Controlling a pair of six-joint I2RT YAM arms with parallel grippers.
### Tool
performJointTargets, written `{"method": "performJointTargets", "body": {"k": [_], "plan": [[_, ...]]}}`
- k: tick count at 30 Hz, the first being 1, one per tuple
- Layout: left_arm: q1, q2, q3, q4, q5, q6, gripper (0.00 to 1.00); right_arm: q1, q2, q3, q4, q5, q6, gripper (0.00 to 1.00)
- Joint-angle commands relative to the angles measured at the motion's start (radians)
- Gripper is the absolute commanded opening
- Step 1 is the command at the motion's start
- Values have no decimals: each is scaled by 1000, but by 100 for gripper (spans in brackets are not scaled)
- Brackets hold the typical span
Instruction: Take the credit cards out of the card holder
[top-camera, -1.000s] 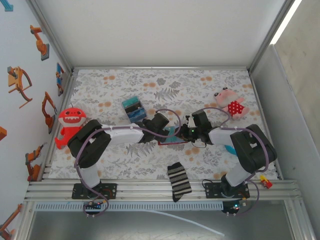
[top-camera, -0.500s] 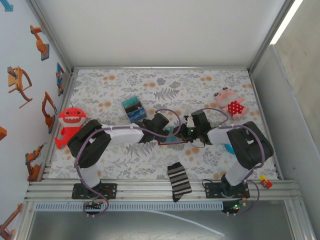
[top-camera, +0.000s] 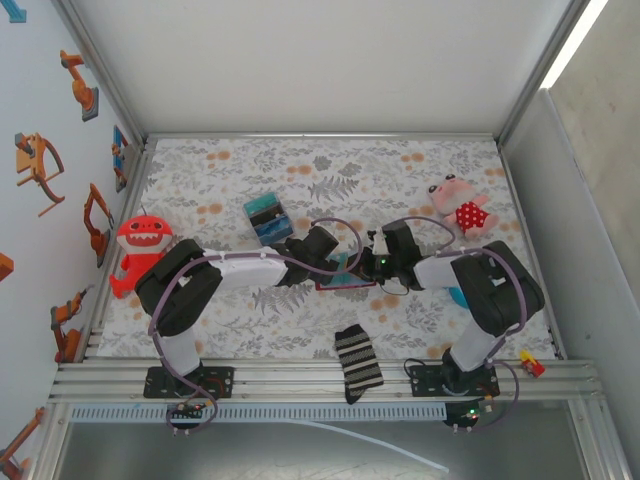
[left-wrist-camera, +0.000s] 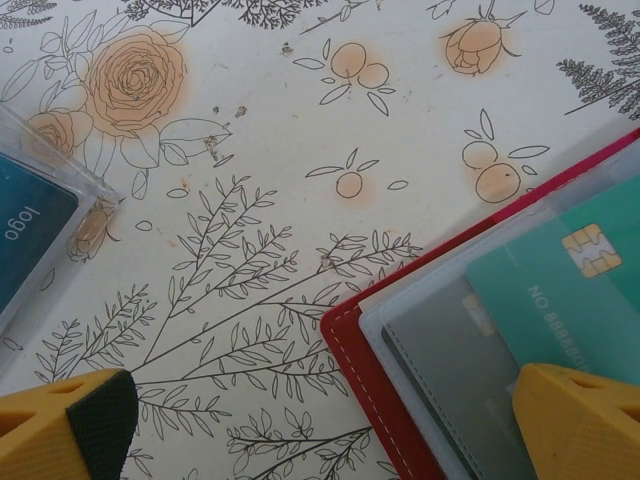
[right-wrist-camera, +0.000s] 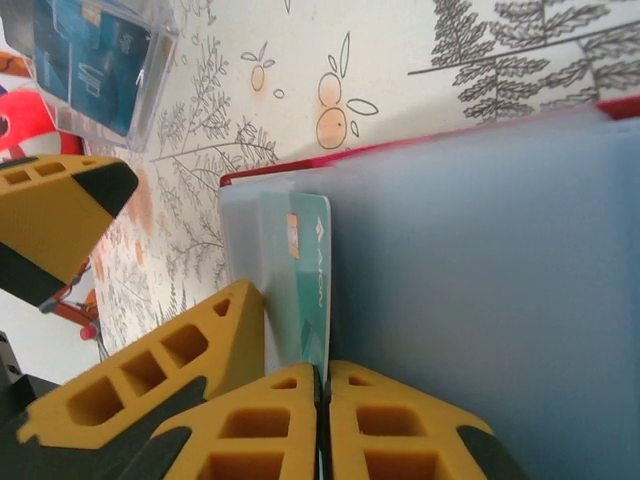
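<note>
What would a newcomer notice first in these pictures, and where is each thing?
The open red card holder lies mid-table between both arms, with the right gripper shut on a teal credit card at its pocket. The left gripper stands open, one finger over the holder. A red shark plush sits at the left edge.

1. A floral tablecloth (top-camera: 400, 170) covered the table, printed with grey ferns and orange blooms;
2. a red shark plush (top-camera: 140, 245) lay at 9 o'clock, at the cloth's left edge beside the wall;
3. a pink plush in a red dotted dress (top-camera: 460, 205) lay at 2 o'clock;
4. a clear-walled box striped teal, black and blue (top-camera: 268, 218) sat at 10 o'clock, near the centre;
5. a dark-and-white striped sock (top-camera: 358, 362) lay at 6 o'clock, over the near edge onto the rails;
6. a small red and yellow piece (top-camera: 531, 364) rested at 4 o'clock on the rail;
7. orange robot-arm stickers (top-camera: 40, 165) dotted the left wall.
</note>
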Motion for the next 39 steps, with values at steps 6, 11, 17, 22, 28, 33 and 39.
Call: {"method": "performJointTargets", "body": {"k": [6, 11, 17, 22, 28, 33, 39], "plan": [[-4, -11, -27, -48, -7, 2, 97, -3, -127, 74, -415, 228, -181, 2], [-1, -42, -21, -47, 4, 2, 97, -3, -190, 105, -511, 255, -238, 2], [8, -125, -9, -64, 12, 0, 97, -3, -287, 128, -569, 256, -325, 1], [33, -240, -25, -55, 47, 5, 97, -2, -365, 144, -602, 235, -399, 0], [112, -396, -82, 2, 244, 14, 97, 8, -440, 177, -605, 92, -504, 0], [139, -476, -84, -23, 384, 99, 97, 28, -471, 218, -640, 21, -601, 0], [156, -526, -71, -60, 587, 218, 97, 52, -493, 256, -660, -55, -690, 0]]}}
